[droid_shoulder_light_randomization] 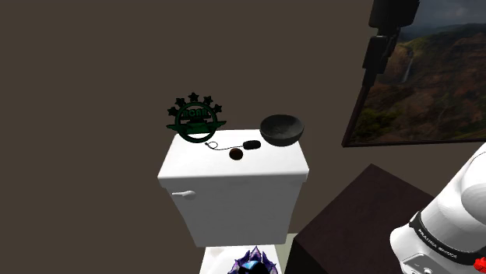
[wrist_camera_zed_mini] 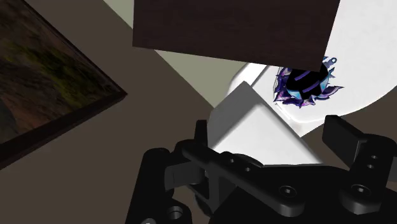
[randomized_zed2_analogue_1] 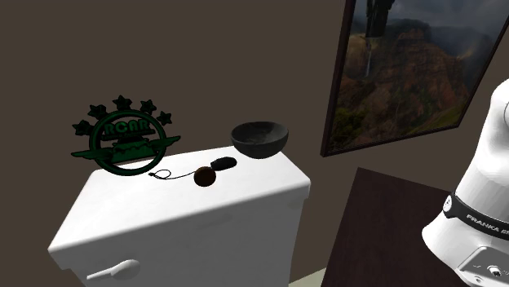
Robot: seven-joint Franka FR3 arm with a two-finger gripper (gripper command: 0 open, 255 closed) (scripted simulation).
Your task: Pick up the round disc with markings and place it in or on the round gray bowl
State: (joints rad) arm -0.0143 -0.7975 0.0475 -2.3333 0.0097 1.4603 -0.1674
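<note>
The green disc (droid_shoulder_light_randomization: 194,120), the one with lettering, a ring of stars and little wings, is stood on edge at the back of the white toilet tank lid (droid_shoulder_light_randomization: 226,167). That's towards the shoulder view's left, close to the brown wall (droid_shoulder_light_randomization: 78,78).

It's probably thin, stiff and light, so it could get tipped flat by a small nudge. The best hold is likely had across its two flat faces near the top, since the rim is made lumpy by the stars and wings.

The dark gray bowl (droid_shoulder_light_randomization: 282,129) is set at the lid's other back corner, apart from the disc. Between them a small brown round thing (droid_shoulder_light_randomization: 235,155), a thin cord (droid_shoulder_light_randomization: 218,145) and a black oval bit (droid_shoulder_light_randomization: 251,144) are laid. They look low enough to be passed over.

The gripper (wrist_camera_zed_mini: 271,133) is held open with nothing in it, up by the framed landscape picture (droid_shoulder_light_randomization: 420,86), well away from the disc.

A purple spiky thing (wrist_camera_zed_mini: 304,86) is seen down by the dark stand (droid_shoulder_light_randomization: 350,218).
</note>
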